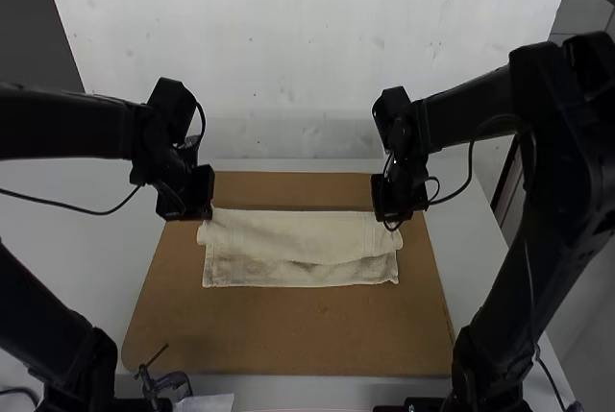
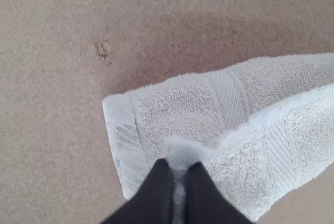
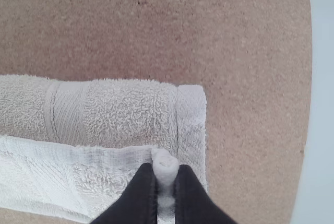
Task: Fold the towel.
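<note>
Near the middle of the board lies the cream towel [image 1: 303, 239], its upper layer lying partly over a lower layer. At the towel's far left corner is my left gripper [image 1: 199, 215]; my right gripper [image 1: 392, 220] is at its far right corner. In the left wrist view, my left gripper [image 2: 180, 169] is shut on a corner of the towel's upper layer [image 2: 245, 156], above the lower layer. My right gripper [image 3: 165, 172], in the right wrist view, is shut on the other corner of that layer, with the towel [image 3: 125, 112] beneath.
The brown board [image 1: 288, 335] lies under the towel on a white table [image 1: 86, 201]. A small dark clamp-like object [image 1: 168, 383] and a pale piece of paper [image 1: 207, 402] are at the near left edge. Dark cables hang beside both arms.
</note>
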### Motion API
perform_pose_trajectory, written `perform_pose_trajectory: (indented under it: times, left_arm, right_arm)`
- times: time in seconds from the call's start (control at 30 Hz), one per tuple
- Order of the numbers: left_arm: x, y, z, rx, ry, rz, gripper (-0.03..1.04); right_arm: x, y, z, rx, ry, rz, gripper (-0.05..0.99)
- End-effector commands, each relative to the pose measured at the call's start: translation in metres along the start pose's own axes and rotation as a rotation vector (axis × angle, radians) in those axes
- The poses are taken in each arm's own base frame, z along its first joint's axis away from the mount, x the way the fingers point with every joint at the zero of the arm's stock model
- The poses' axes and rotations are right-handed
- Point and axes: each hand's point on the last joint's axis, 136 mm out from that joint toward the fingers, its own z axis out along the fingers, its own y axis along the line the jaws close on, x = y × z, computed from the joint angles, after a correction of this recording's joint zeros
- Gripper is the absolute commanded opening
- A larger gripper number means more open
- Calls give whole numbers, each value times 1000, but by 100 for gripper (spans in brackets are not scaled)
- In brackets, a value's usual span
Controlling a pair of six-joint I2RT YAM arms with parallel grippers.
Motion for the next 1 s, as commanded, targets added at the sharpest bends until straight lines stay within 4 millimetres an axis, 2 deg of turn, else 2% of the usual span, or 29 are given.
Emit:
perform_pose_trajectory:
  times: [0.0, 0.17, 0.3, 0.4, 0.53, 0.73, 0.97]
  left_arm:
    - [23, -8, -1, 30, 23, 27, 0]
    - [48, -14, -6, 40, 59, 40, 0]
    - [52, -15, -13, 55, 36, 49, 0]
    - [54, -13, -11, 48, 41, 39, 0]
    - [40, -6, 0, 39, 16, 10, 0]
    - [24, 1, 28, 30, -1, -13, 0]
    - [-3, 7, 41, 25, -46, -37, 0]
  right_arm:
    - [4, 3, -16, -13, -27, -24, 1]
    - [22, 2, -21, -13, -3, -36, 1]
    - [34, 1, -21, -13, 4, -39, 1]
    - [34, -1, -17, -9, 2, -27, 1]
    - [26, -2, -9, -3, -19, -7, 1]
    - [10, -4, 8, 12, -28, 13, 1]
    - [-6, -11, 26, 25, -25, 50, 1]
